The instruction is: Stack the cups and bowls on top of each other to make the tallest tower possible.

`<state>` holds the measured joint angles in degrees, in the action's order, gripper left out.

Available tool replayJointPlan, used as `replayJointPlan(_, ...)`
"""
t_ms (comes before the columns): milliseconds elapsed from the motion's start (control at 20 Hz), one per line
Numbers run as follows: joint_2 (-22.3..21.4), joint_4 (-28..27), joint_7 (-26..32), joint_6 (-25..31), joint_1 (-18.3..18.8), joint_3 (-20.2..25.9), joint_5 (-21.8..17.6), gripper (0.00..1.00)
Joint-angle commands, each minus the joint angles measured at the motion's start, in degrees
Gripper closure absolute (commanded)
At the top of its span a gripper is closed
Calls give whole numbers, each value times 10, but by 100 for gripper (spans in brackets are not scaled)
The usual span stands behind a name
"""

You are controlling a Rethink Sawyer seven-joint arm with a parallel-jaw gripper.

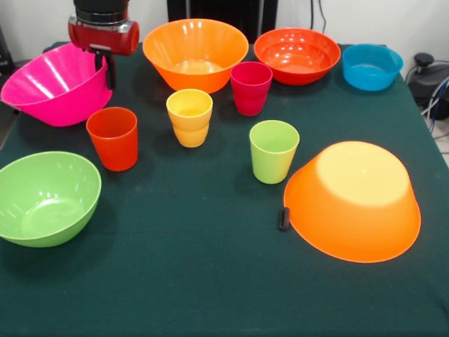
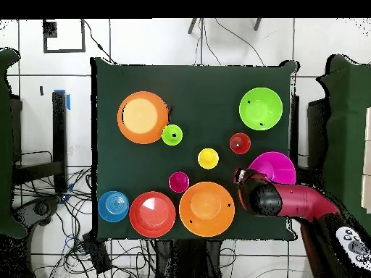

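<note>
Standing on the table are six bowls and four cups; the gripper hangs by the pink bowl, closed on its rim.

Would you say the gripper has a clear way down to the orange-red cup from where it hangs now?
No. The gripper is holding the pink bowl by its rim, though the orange-red cup stands upright just in front of it, open side up, with nothing over it and free cloth between it and the yellow cup.

A: What lay on the tabletop?
B: An upturned orange bowl upper left, a green bowl upper right.
A: And the arm?
B: Lower right, over the pink bowl.
</note>
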<state>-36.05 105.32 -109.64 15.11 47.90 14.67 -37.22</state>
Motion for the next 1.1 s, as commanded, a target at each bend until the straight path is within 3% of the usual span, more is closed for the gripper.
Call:
replayJointPlan(50,-4,0,234,173,34,68,-53,100)
replayJointPlan(250,-4,12,215,152,45,78,-65,100)
replayJointPlan(850,-28,40,233,192,105,122,-76,100)
replayJointPlan(1100,-60,87,208,164,126,118,-90,100)
